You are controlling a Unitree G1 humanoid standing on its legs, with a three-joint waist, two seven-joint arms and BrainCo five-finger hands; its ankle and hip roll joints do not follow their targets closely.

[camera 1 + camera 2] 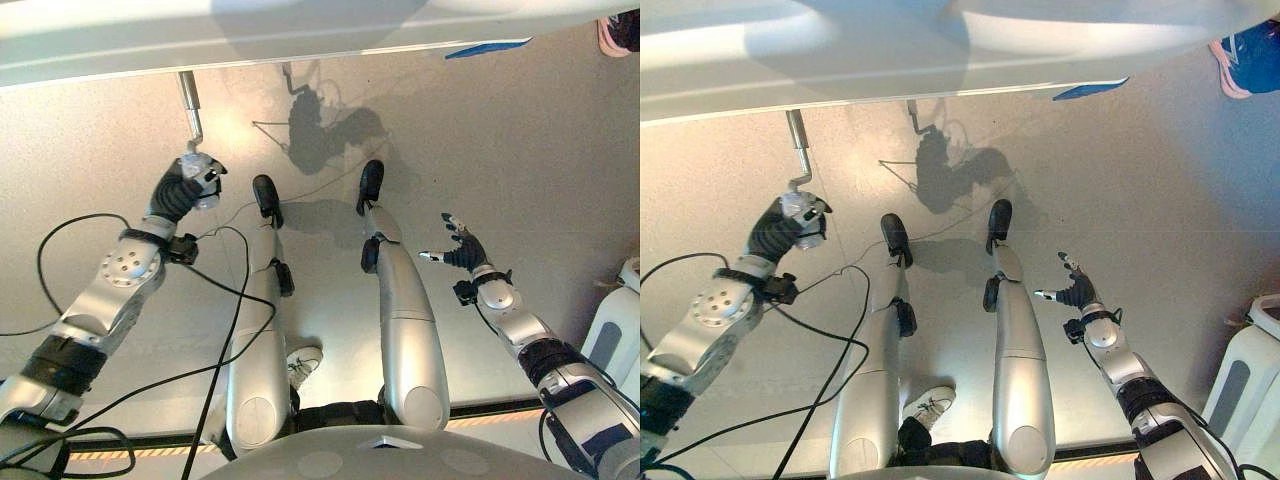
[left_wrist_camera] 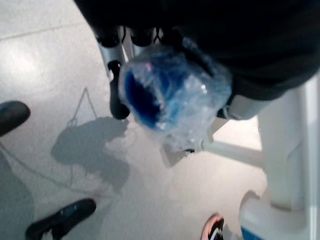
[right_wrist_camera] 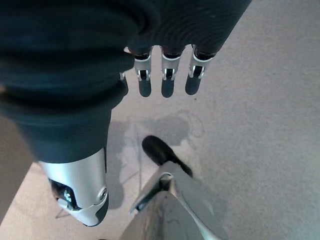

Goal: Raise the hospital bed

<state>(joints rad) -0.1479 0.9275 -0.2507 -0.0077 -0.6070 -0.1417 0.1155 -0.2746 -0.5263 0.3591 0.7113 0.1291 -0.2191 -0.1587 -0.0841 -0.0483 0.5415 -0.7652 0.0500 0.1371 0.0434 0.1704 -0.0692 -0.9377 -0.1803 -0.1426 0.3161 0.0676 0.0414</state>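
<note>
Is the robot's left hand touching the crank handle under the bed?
Touching. In the left eye view the left hand is curled round the end of the crank handle that hangs from the bed, with no gap between them.

A hospital-like room — white bed frame (image 1: 300, 40) with metal crank (image 1: 190, 105) over smooth pale floor (image 1: 520, 160).

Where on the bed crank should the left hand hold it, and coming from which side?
Hold the crank by its plastic-wrapped knob at the free lower end, coming down and forward from the robot's side of the bed. The left hand is already curled round it there.
</note>
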